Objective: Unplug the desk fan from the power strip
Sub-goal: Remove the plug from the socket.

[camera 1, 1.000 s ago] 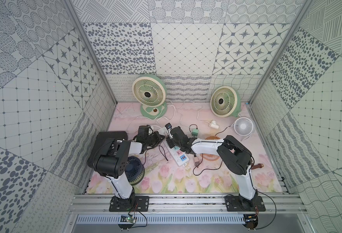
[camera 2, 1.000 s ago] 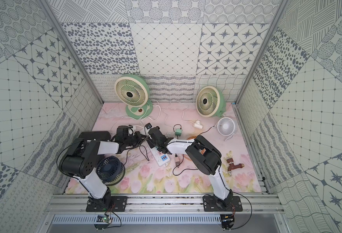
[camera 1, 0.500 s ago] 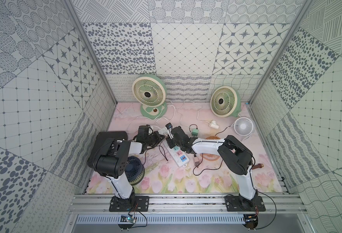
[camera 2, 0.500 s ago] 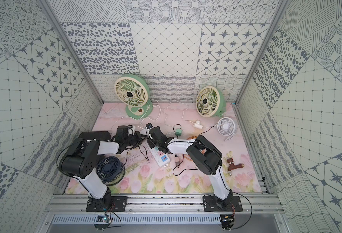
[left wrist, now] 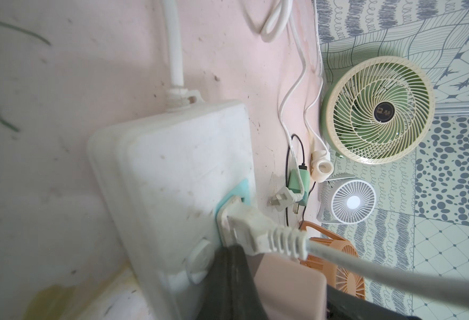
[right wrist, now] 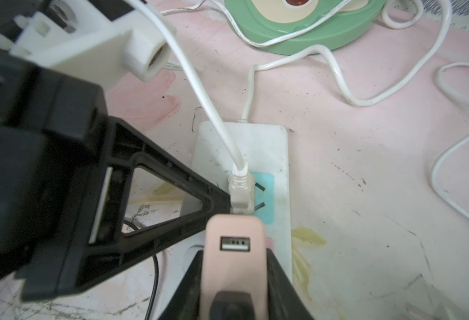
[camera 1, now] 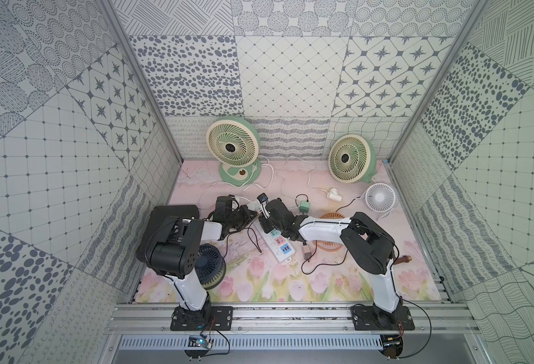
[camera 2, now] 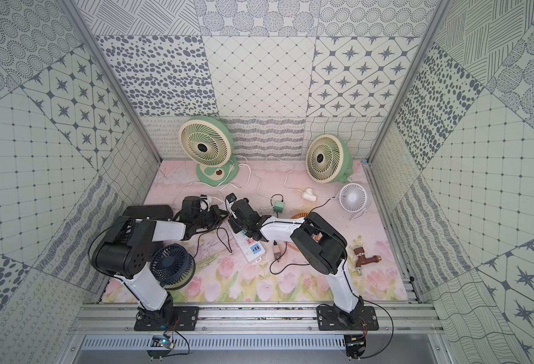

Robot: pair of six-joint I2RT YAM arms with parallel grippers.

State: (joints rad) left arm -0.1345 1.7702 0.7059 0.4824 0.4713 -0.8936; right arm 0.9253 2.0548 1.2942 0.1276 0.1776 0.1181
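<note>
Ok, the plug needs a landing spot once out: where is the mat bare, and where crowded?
Bare: the tulip mat along its front edge, from the dark blue fan to the right arm's base; also between the white mini fan and the brown tap. Crowded: around the power strip, with cables, the green adapter and both arms.
</note>
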